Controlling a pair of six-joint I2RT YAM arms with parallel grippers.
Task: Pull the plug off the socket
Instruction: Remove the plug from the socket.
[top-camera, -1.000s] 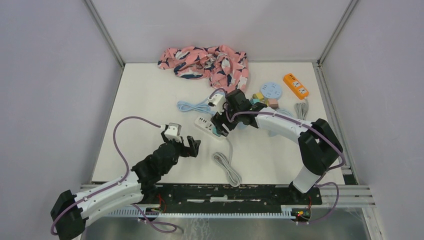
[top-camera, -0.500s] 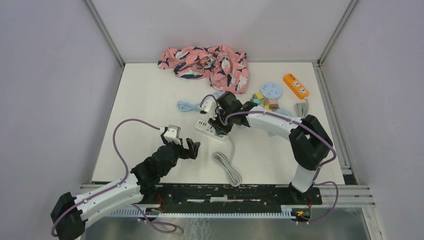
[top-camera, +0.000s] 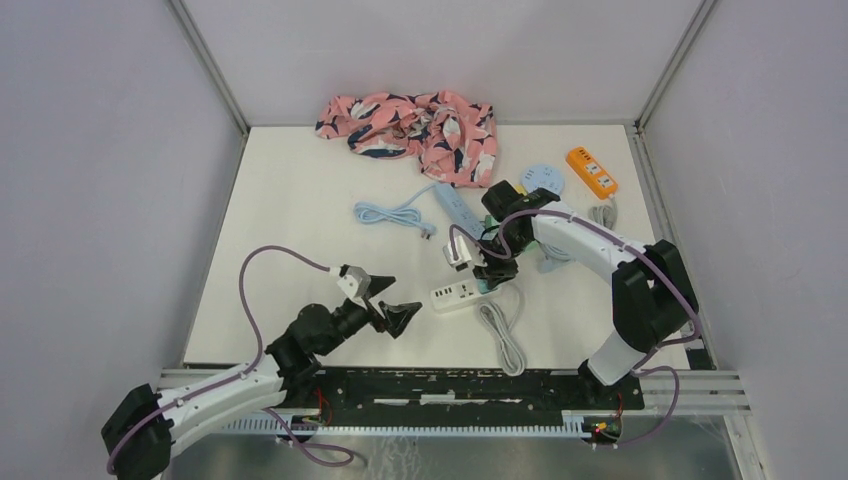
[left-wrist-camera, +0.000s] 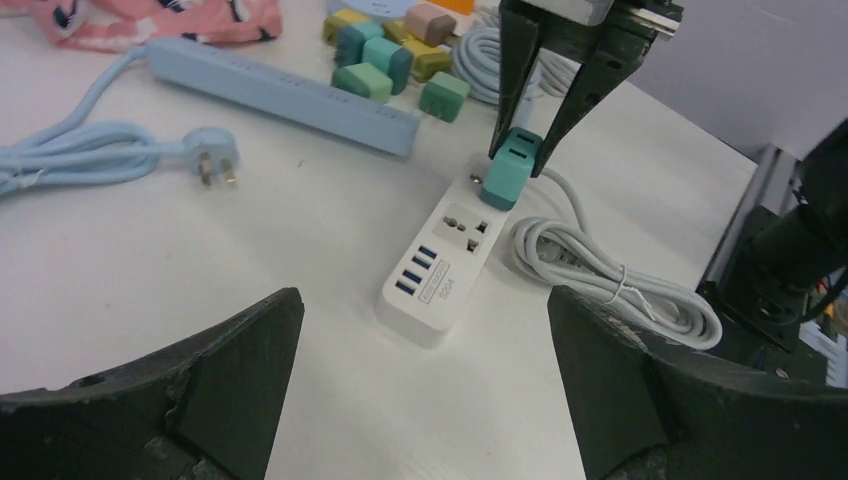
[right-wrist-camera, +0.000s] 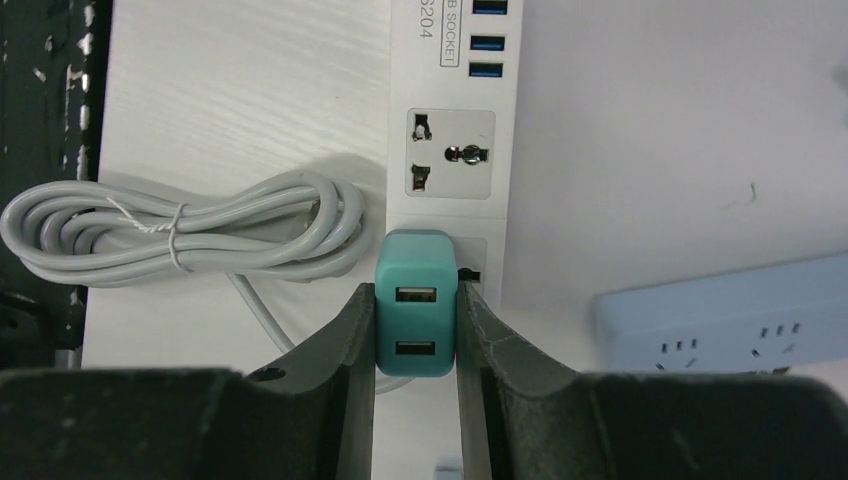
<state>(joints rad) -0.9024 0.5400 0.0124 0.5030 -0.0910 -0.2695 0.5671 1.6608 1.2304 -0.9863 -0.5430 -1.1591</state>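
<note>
A white socket strip (top-camera: 458, 296) (left-wrist-camera: 440, 265) (right-wrist-camera: 450, 150) lies near the table's front. A teal plug (left-wrist-camera: 510, 170) (right-wrist-camera: 416, 315) with two USB ports stands tilted over the strip's end outlet. I cannot tell whether its pins are still in. My right gripper (top-camera: 487, 276) (right-wrist-camera: 416, 300) reaches down from above and is shut on the plug, one finger on each side. My left gripper (top-camera: 396, 303) (left-wrist-camera: 422, 298) is open, low over the table just left of the strip's USB end, with nothing between its fingers.
The strip's grey coiled cable (top-camera: 502, 332) (left-wrist-camera: 600, 280) (right-wrist-camera: 180, 225) lies beside it. Behind are a blue power strip (top-camera: 455, 205) (left-wrist-camera: 290, 90) with its cable (top-camera: 390, 213), coloured blocks (left-wrist-camera: 385, 55), a round blue socket (top-camera: 542, 181), an orange strip (top-camera: 591, 170) and a pink cloth (top-camera: 410, 122).
My right gripper has shut on the teal plug. The strip and plug have shifted toward the front and right. My left gripper has swung rightward to face the strip.
</note>
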